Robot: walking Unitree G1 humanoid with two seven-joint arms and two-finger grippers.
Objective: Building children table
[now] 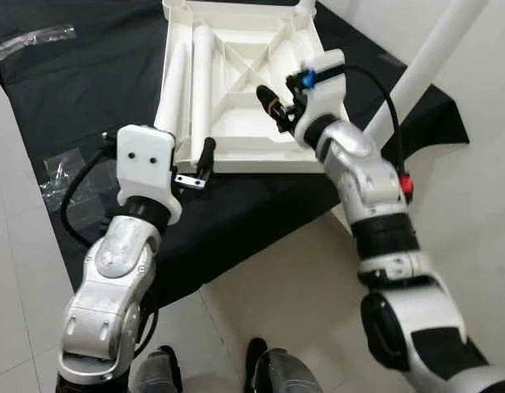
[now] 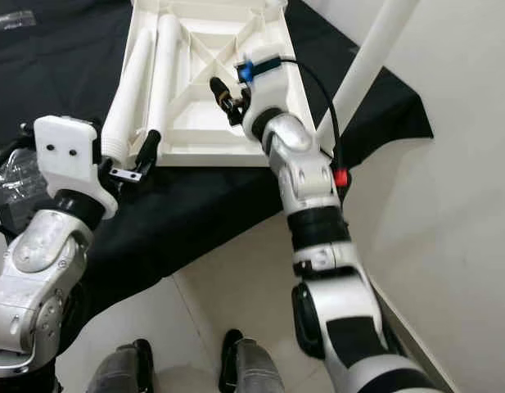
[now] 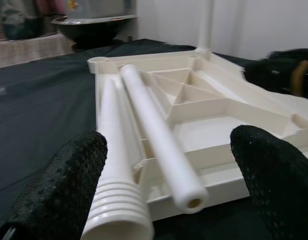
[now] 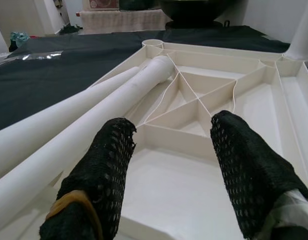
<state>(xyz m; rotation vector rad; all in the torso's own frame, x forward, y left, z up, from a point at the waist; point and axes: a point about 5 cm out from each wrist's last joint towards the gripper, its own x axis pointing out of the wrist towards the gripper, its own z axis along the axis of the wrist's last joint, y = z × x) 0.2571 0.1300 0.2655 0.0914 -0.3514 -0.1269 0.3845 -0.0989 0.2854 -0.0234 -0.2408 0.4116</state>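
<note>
Left wrist view shows our left gripper [image 3: 168, 175] with fingers spread, empty, at the near edge of the upturned tabletop [image 1: 240, 115], which lies on the black cloth [image 1: 88, 98]. Two loose legs [image 1: 201, 78] rest in the tabletop's left side. We should close on one leg near its ribbed end and lift it level. Our right gripper [image 4: 173, 155] hangs parted and empty over the tabletop's middle ribs. A fitted leg [image 1: 424, 65] stands at the tabletop's far right corner; plastic bags [image 1: 60, 176] lie left of it.

Head stereo pair looks steeply down, tabletop [image 1: 236, 90] upper centre. Wrist cameras sit low, close, sharing ribbed tabletop, two legs [image 4: 84, 125].
</note>
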